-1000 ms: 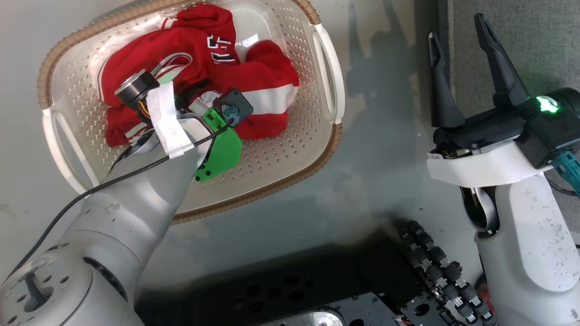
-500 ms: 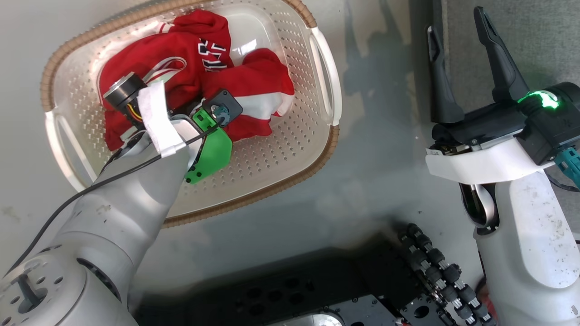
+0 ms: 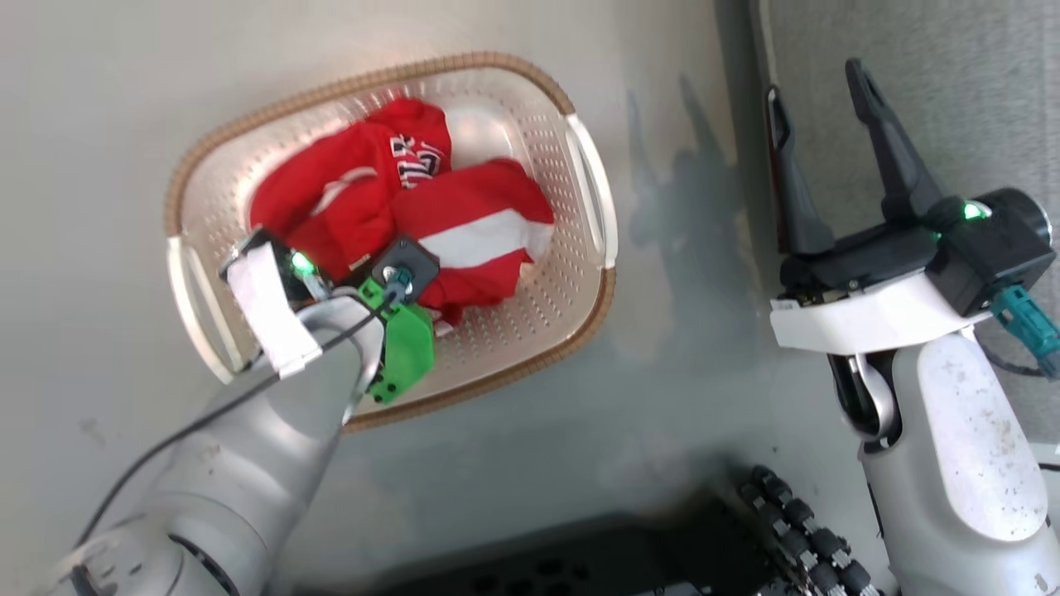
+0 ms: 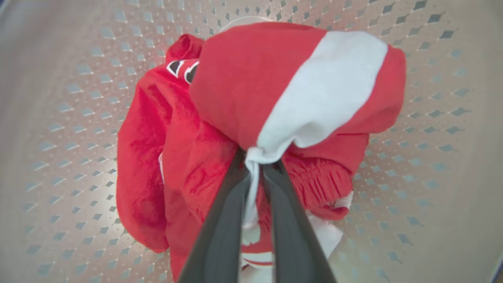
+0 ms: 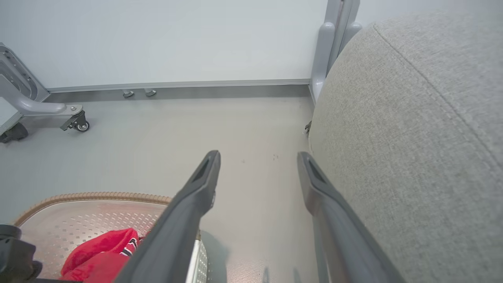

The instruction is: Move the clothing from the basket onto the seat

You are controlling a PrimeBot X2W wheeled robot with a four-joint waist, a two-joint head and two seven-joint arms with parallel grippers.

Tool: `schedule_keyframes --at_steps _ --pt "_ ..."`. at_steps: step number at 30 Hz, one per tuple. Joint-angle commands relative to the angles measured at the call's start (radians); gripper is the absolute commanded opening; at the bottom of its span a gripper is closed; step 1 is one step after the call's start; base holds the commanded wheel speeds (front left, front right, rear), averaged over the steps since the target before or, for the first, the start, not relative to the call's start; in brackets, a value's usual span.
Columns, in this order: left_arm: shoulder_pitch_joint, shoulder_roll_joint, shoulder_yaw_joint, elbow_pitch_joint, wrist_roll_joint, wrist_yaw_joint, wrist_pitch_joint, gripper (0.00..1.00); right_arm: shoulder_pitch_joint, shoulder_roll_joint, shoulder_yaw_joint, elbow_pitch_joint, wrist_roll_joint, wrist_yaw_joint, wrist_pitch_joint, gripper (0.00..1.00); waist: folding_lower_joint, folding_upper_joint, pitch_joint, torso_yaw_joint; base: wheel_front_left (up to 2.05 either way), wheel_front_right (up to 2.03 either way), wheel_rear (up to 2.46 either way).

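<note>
Pinching white fold of clothing (image 4: 243,78) in my left gripper (image 4: 257,162) inside basket (image 4: 59,98); my right gripper (image 5: 257,155) spread wide, empty, beside seat (image 5: 412,118)

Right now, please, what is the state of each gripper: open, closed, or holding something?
Left gripper: closed, holding the clothing.
Right gripper: open, holding nothing.

Basket (image 3: 522,314) on grey floor (image 3: 679,356) beside seat (image 3: 952,83)
</note>
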Motion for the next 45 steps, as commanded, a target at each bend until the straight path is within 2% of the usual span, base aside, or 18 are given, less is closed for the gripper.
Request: schedule_keyframes --at_steps 1,7,13,21,25,34,45 --pt "0.033 -0.006 0.011 -0.010 -0.013 0.008 -0.014 0.00 0.030 -0.003 -0.006 0.011 0.010 -0.001 -0.005 1.00 0.0000 0.0076 -0.134 0.028 0.00 0.00 0.00" --pt "0.117 -0.008 0.066 -0.109 -0.054 0.039 -0.030 0.00 0.114 -0.003 -0.024 0.050 0.018 -0.001 -0.005 1.00 0.0000 0.0076 -0.310 0.058 0.00 0.00 0.00" --pt "0.227 0.035 0.144 -0.281 -0.049 0.081 -0.030 0.00 0.218 -0.003 -0.032 0.084 0.019 -0.001 -0.005 1.00 0.0000 0.0076 -0.486 0.076 0.00 0.00 0.00" --pt "0.376 0.066 0.248 -0.446 -0.031 0.105 -0.030 0.00 0.345 -0.003 -0.022 0.113 0.007 -0.001 -0.005 1.00 0.0000 0.0076 -0.698 0.077 0.00 0.00 0.00" --pt "0.432 0.068 0.287 -0.512 -0.020 0.101 -0.030 0.00 0.399 -0.003 -0.013 0.122 0.005 -0.001 -0.005 1.00 0.0000 0.0076 -0.779 0.077 0.00 0.00 0.00" --pt "0.495 0.067 0.340 -0.610 0.008 0.084 -0.030 0.00 0.477 -0.003 0.027 0.137 -0.008 -0.001 -0.005 1.00 0.0000 0.0076 -0.888 0.072 0.00 0.00 0.00" --pt "0.517 0.055 0.364 -0.711 0.034 0.072 -0.030 0.00 0.506 -0.003 0.073 0.138 -0.019 -0.001 -0.005 1.00 0.0000 0.0076 -0.920 0.073 0.00 0.00 0.00"
